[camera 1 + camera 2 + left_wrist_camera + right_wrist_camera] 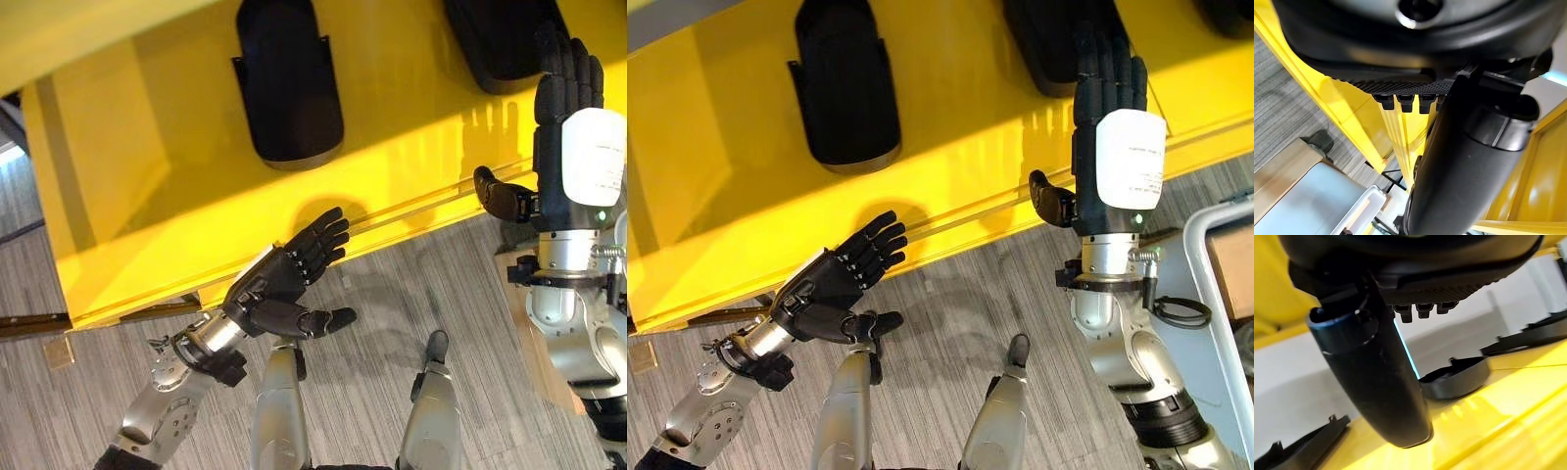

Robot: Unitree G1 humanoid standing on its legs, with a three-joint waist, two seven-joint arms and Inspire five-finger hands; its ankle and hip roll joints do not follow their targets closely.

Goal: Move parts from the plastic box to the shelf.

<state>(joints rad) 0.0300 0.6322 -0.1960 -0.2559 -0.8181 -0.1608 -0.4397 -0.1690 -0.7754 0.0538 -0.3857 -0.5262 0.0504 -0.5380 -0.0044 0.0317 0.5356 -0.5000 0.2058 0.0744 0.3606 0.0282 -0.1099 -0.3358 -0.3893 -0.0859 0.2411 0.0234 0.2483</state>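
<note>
A long black moulded part lies on the yellow shelf, and a second black part lies further right. My left hand hovers at the shelf's front edge, below the first part, open and empty with its fingers pointing at the shelf. My right hand is raised over the front edge on the right, open with straight fingers and the thumb spread out, its fingertips over the second part's right edge. It holds nothing. The right wrist view has black parts resting on the shelf beyond the thumb.
The shelf's ridged front lip runs diagonally across the view, with grey striped floor below it. A pale grey rimmed container stands at the far right beside my right arm. A third black part peeks in at the shelf's top right.
</note>
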